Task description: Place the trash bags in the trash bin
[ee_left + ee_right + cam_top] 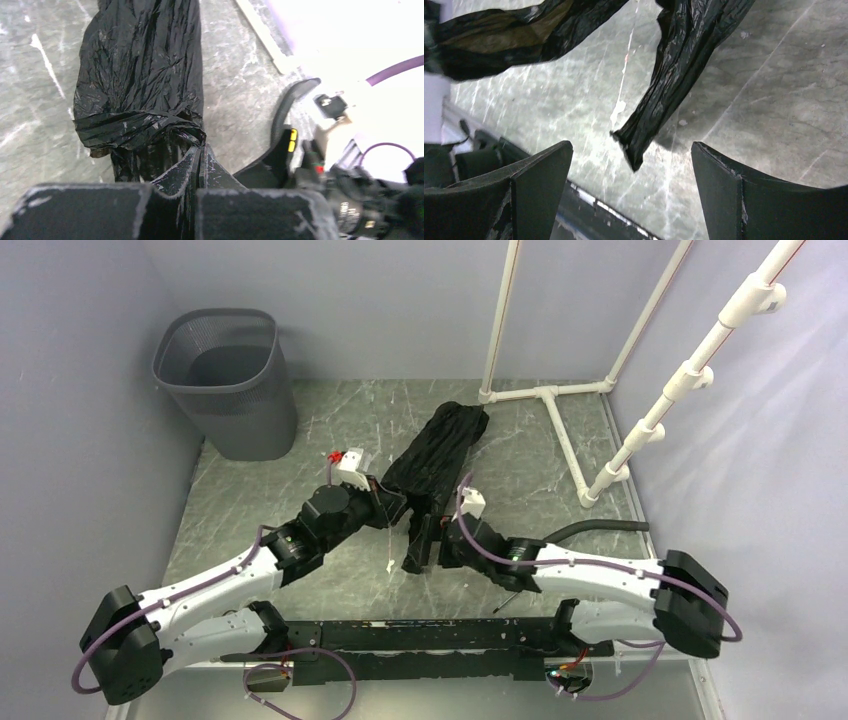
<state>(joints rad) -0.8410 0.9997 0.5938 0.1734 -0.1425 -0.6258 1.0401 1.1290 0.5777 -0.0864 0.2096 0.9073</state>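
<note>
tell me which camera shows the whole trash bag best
The top external view: the trash bag shows nearly end to end. The left wrist view shows only its wrinkled near part, pinched in the shut left hand. The right wrist view shows a loose tail in front of the open right hand.

Left wrist view: trash bag (140, 70) far end cut off at top edge, near end hidden behind left gripper (201, 160); right of trash bag, glare washes out detail. Right wrist view: trash bag upper part cut off at top edge.
</note>
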